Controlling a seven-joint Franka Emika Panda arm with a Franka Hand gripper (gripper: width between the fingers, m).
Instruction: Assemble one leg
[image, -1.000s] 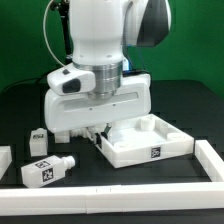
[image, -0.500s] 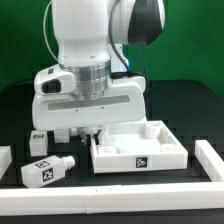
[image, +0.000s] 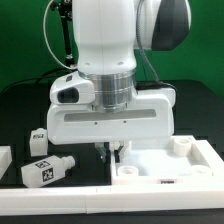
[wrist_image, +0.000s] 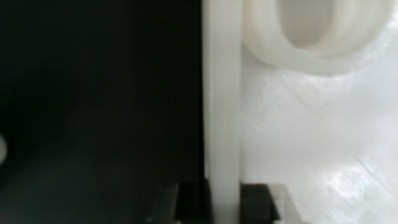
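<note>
Fingers (wrist_image: 263, 205) clasp the panel (image: 142, 172), dragged toward the exterior view's right.

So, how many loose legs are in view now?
2. One leg lies at the exterior view's lower left; the second leg sits just behind it. A white piece cut by the left edge may be another; the arm may hide more.

Near you, a white leg (image: 50, 170) lies on its side, tag forward, stub toward the exterior view's right; second leg (image: 40, 138) just behind.
</note>
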